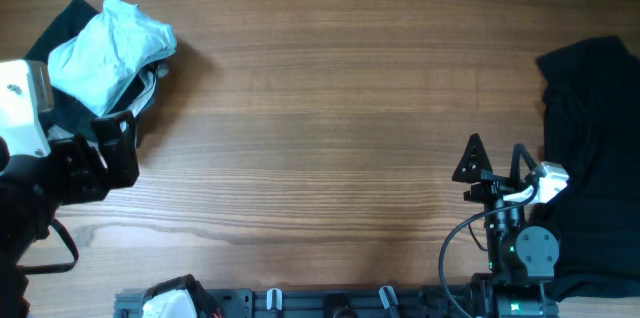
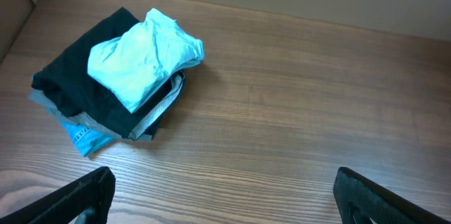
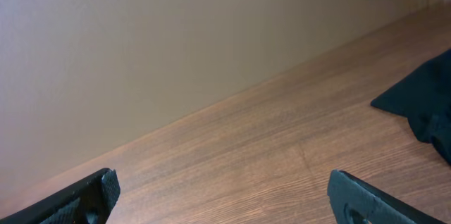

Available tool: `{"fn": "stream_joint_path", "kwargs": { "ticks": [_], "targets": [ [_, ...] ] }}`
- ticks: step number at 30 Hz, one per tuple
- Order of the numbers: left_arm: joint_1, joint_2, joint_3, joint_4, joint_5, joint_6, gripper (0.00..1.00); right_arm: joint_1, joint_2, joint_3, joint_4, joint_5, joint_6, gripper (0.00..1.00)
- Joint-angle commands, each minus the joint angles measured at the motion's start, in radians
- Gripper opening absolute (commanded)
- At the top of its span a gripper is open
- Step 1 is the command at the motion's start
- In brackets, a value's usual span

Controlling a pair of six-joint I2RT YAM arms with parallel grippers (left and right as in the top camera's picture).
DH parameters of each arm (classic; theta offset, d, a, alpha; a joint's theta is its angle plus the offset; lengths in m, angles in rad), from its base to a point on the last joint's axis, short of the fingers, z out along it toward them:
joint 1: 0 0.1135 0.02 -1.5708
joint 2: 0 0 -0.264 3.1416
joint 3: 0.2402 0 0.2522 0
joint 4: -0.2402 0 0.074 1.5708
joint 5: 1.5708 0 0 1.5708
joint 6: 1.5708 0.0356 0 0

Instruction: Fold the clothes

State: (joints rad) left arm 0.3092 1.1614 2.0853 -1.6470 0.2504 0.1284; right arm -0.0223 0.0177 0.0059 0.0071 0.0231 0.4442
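A folded pale light-blue T-shirt (image 1: 110,43) lies on top of a stack of folded dark garments (image 1: 55,28) at the table's far left; the left wrist view shows the T-shirt (image 2: 144,55) on black cloth (image 2: 77,76), with grey and bright blue cloth (image 2: 81,139) at the stack's bottom. A black garment (image 1: 595,158) lies spread at the right edge; its corner shows in the right wrist view (image 3: 423,97). My left gripper (image 2: 222,199) is open and empty, just in front of the stack. My right gripper (image 3: 222,199) is open and empty, left of the black garment.
A pale wall (image 3: 141,55) rises behind the wooden table (image 1: 330,108). A rail with clips (image 1: 330,303) runs along the front edge, with a white and black part of my arm at its left end.
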Motion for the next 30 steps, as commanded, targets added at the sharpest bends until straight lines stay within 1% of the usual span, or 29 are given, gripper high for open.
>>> {"fn": "stream_joint_path", "kwargs": {
  "ticks": [1,18,20,23,24,25,27,28,29,30],
  "targets": [
    [-0.003,-0.002,0.000,0.000,-0.009,-0.010,1.00,0.002,0.019,0.000,0.002,-0.002,0.011,1.00],
    [-0.008,-0.022,0.000,0.004,-0.012,-0.002,1.00,0.002,0.026,0.000,0.002,-0.002,0.011,1.00],
    [-0.046,-0.063,-0.018,0.086,-0.016,0.001,1.00,0.002,0.026,0.000,0.002,-0.002,0.011,1.00],
    [-0.133,-0.175,-0.170,0.324,0.052,-0.006,1.00,0.002,0.026,0.000,0.002,-0.002,0.011,1.00],
    [-0.174,-0.263,-0.304,0.485,0.083,-0.006,1.00,0.002,0.026,0.000,0.002,-0.002,0.011,1.00],
    [-0.192,-0.314,-0.388,0.565,0.098,-0.007,1.00,0.002,0.026,0.000,0.002,-0.002,0.011,1.00],
    [-0.227,-0.431,-0.590,0.698,0.112,-0.042,1.00,0.002,0.026,0.000,0.002,-0.002,0.011,1.00],
    [-0.246,-0.494,-0.706,0.742,0.113,-0.068,1.00,0.002,0.026,0.000,0.002,-0.002,0.011,1.00],
    [-0.256,-0.529,-0.773,0.770,0.114,-0.087,1.00,0.002,0.026,0.000,0.002,-0.002,0.011,1.00],
    [-0.267,-0.588,-0.893,0.827,0.125,-0.119,1.00,0.002,0.026,0.000,0.002,-0.002,0.011,1.00]
  ]
}}
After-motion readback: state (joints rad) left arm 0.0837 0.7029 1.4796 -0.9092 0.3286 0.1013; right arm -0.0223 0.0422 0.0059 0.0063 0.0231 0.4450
